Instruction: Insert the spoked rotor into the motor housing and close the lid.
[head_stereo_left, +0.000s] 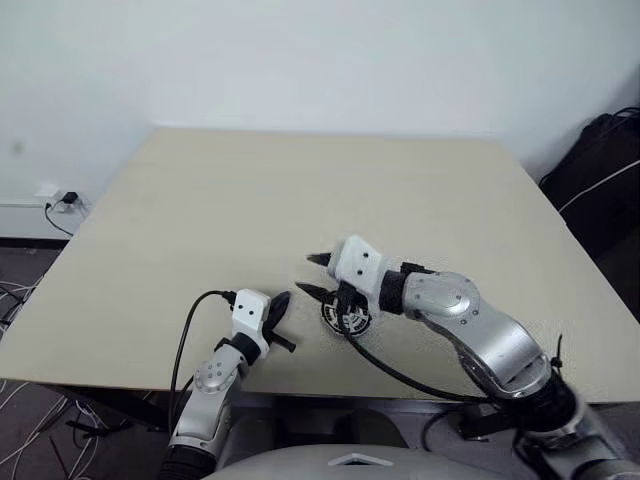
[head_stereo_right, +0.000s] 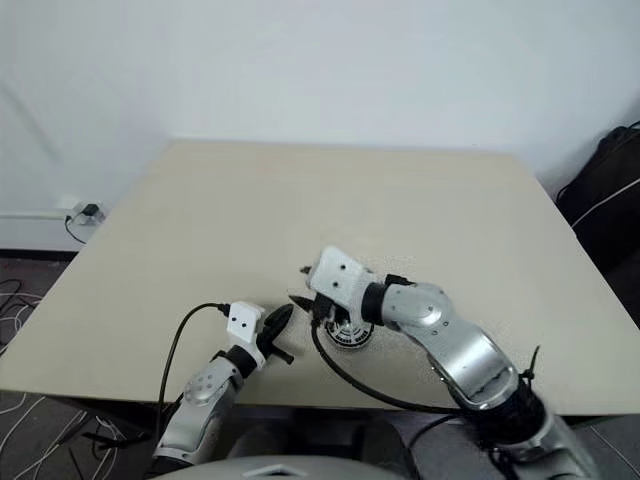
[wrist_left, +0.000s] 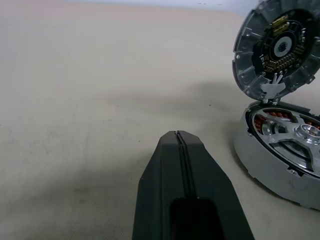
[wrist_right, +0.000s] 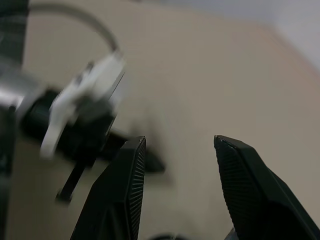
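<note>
Meanwhile left end effector (wrist_left: 177, 136) pinched closed, empty; right end effector (wrist_right: 177, 142) parted, holding nothing.

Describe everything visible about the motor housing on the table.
The motor housing is a round, shallow metal shell with a black rim, lying flat on the beige table near its front edge. Inside sits a ring of coppery-brown windings around shiny silver spokes and a central hub. Its lid, a grey disc with dark inner parts, stands raised over the housing's back edge. The right pincer hangs above it, jaws apart.
</note>
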